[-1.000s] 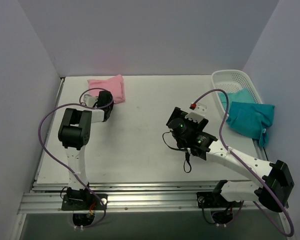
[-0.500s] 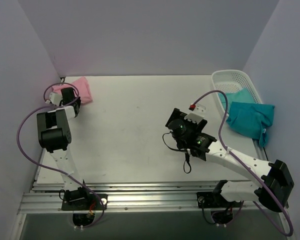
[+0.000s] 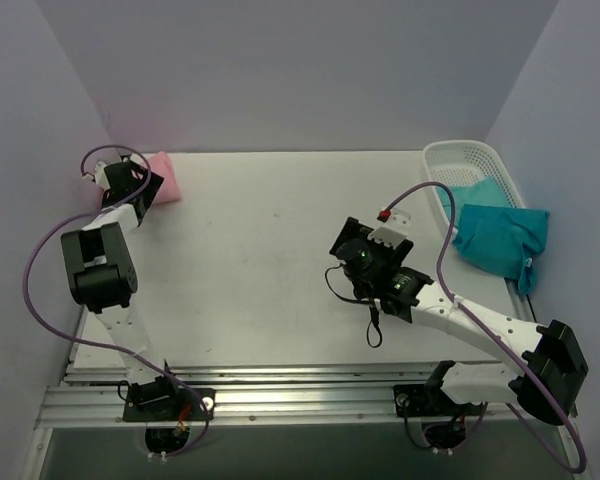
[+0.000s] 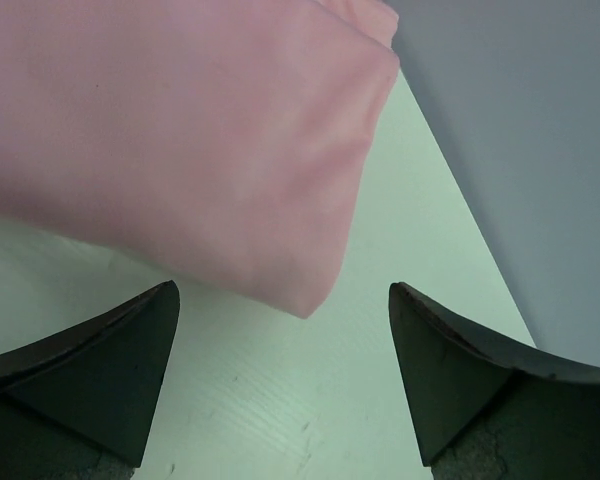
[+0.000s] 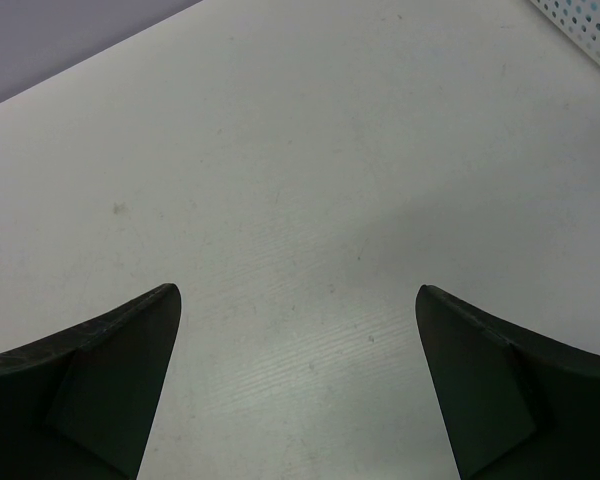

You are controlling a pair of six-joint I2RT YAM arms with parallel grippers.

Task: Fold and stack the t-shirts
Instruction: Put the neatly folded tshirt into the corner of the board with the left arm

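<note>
A folded light pink t-shirt (image 3: 166,176) lies in the table's back left corner. In the left wrist view this pink t-shirt (image 4: 180,140) fills the upper part, one corner pointing down between the fingers. My left gripper (image 3: 140,186) (image 4: 283,290) is open just short of it, jaws wide apart and holding nothing. Teal t-shirts (image 3: 500,238) hang over the rim of the white basket (image 3: 460,155) at the right. My right gripper (image 3: 356,250) (image 5: 297,290) is open over bare table in the middle.
Grey walls close in the table on the left, back and right, and the left wall (image 4: 520,150) stands right beside the pink t-shirt. A corner of the basket (image 5: 580,20) shows in the right wrist view.
The left arm has swung the pink t-shirt from the back middle-left into the back left corner, then opened and let it go. The right arm has not moved.
</note>
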